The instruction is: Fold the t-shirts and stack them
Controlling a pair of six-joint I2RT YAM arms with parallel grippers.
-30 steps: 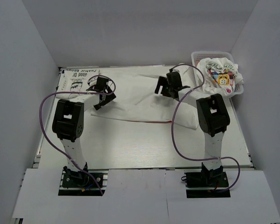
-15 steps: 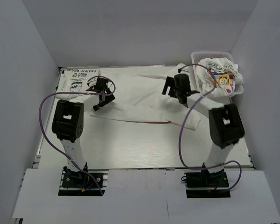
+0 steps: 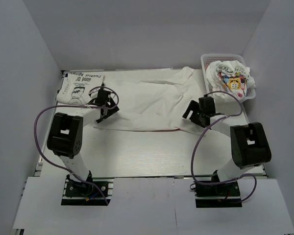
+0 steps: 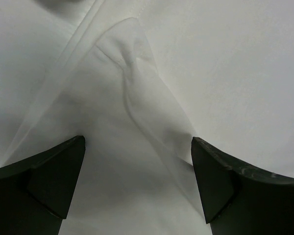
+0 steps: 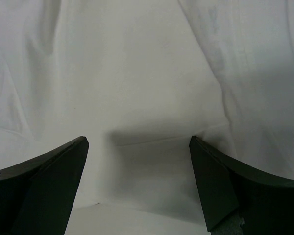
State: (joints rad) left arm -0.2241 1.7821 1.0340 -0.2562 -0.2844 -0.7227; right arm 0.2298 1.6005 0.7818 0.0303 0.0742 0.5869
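A large white t-shirt [image 3: 147, 100] lies spread across the middle of the table, print hidden; a thin red line shows at its near edge. My left gripper [image 3: 103, 108] is open over its left part, with creased fabric [image 4: 137, 88] between the fingers [image 4: 44, 181]. My right gripper [image 3: 192, 111] is open over its near right edge, and the hem [image 5: 152, 196] lies between the fingers [image 5: 225, 186]. A second white t-shirt with green-black lettering [image 3: 77, 84] lies at the far left. A third with a yellow cartoon [image 3: 232, 79] is bunched in the basket.
A white plastic mesh basket [image 3: 210, 58] stands at the far right corner. Purple cables loop beside both arms. Grey walls close in the left, back and right of the table [image 3: 137, 156].
My right gripper moved from the far middle of the shirt to its near right edge. The shirt's far right part now lies spread toward the basket. My left gripper shifted slightly.
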